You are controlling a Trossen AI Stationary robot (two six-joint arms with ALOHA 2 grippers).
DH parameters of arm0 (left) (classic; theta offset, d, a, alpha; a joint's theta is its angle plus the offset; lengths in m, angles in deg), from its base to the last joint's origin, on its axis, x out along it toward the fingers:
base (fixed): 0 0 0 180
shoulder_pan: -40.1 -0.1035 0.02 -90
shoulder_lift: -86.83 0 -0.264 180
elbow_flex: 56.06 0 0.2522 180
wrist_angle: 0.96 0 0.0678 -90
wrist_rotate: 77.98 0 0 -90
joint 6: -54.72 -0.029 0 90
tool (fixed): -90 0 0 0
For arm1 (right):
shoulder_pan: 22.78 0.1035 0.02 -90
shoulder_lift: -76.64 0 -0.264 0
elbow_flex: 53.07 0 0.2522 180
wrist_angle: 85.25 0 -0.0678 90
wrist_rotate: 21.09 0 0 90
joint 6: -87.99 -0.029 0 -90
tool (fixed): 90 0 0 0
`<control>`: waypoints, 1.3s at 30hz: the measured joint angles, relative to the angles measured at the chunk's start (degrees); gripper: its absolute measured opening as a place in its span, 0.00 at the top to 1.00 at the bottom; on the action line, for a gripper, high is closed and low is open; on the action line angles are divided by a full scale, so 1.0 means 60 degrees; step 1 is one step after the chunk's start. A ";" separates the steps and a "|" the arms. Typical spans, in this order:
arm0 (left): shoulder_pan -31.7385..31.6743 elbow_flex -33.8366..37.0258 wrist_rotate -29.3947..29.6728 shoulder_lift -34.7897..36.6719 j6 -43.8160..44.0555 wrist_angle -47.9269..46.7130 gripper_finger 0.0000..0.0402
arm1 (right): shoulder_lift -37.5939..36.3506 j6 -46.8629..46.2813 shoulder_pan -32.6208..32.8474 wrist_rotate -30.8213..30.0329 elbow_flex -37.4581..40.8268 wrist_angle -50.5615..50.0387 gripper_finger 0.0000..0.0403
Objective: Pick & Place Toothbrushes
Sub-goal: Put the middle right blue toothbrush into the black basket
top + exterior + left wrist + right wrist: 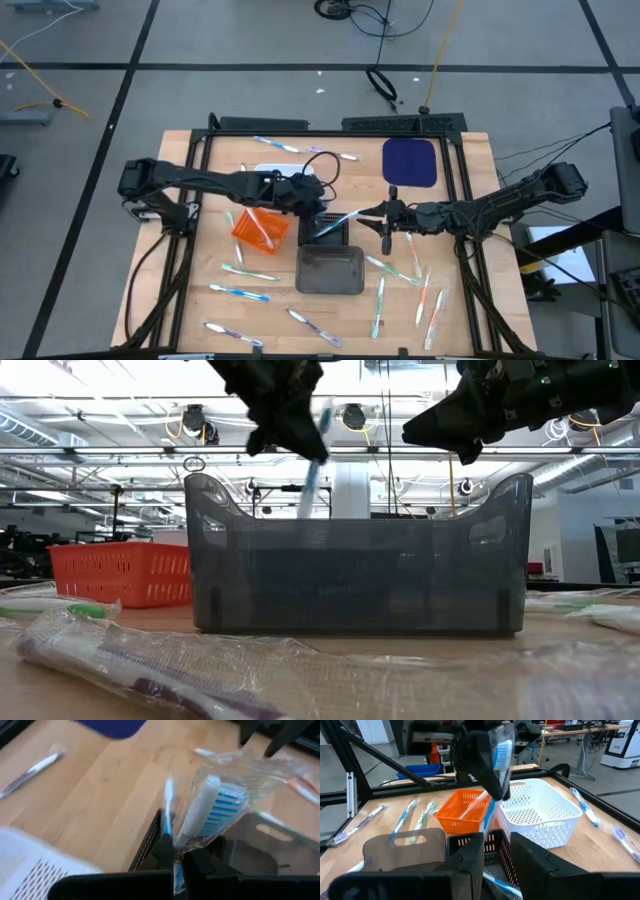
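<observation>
My left gripper (173, 855) is over the middle of the table, shut on a blue and white toothbrush (210, 805) in a clear wrapper. The low view shows it (313, 455) above the grey tray (355, 570). A second thin blue and white stick (168, 802) lies in the black basket. My right gripper (497, 855) waits level just to the right, facing the left one, with a narrow gap between its fingers. A blue and white piece (495, 881) shows low in that gap, over the black basket (470, 845). Several more toothbrushes (240, 292) lie flat on the table. My left gripper pinches the wrapped toothbrush between its two fingers, just below the bristle head (186, 836). The fingers slant down from the table's left. The head (502, 752) stands above the fingers and the handle (488, 817) hangs below them. The brush is lifted clear of the table and baskets.
An orange basket (262, 228) and a white basket (540, 810) stand to the left of and behind the left gripper. The grey tray (330, 270) sits nearer the front edge. A blue pad (410, 162) lies at the far right. Loose toothbrushes (425, 295) lie scattered at the front.
</observation>
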 joint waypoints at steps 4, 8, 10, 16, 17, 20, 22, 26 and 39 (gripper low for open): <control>-0.0015 -0.0243 -0.0154 -0.0386 -0.0121 -0.0243 0.99 | 0.0000 0.0017 0.0000 0.0000 0.0000 -0.0036 0.79; -0.0015 -0.0587 -0.0155 -0.0678 -0.0259 -0.0468 0.99 | 0.0000 -0.0056 0.0000 0.0000 0.0002 -0.0059 0.79; -0.0015 -0.0604 -0.0167 -0.0826 -0.0353 -0.0588 0.98 | 0.0000 -0.0066 0.0000 0.0000 0.0006 -0.0051 0.79; -0.0036 -0.0624 -0.0242 -0.1109 -0.0405 -0.0422 0.94 | 0.0000 -0.0078 0.0000 0.0000 0.0007 -0.0114 0.79; -0.0052 -0.0625 -0.0242 -0.1158 -0.0412 -0.0485 0.94 | 0.0000 -0.0080 0.0000 0.0000 0.0007 -0.0117 0.79; -0.0092 -0.0594 -0.0242 -0.1301 -0.0409 -0.0642 0.93 | -0.0003 -0.0078 0.0000 0.0000 0.0007 -0.0111 0.79; -0.0117 -0.0601 -0.0246 -0.1326 -0.0405 -0.0642 0.93 | 0.0000 -0.0078 0.0000 0.0000 0.0007 -0.0113 0.79; -0.0124 -0.0601 -0.0323 -0.1315 -0.0403 -0.0680 0.93 | 0.0000 -0.0081 0.0000 -0.0004 0.0007 -0.0108 0.79; -0.0120 -0.0601 -0.0492 -0.1315 -0.0663 -0.0871 0.90 | 0.0000 -0.0082 0.0000 -0.0004 0.0007 -0.0113 0.79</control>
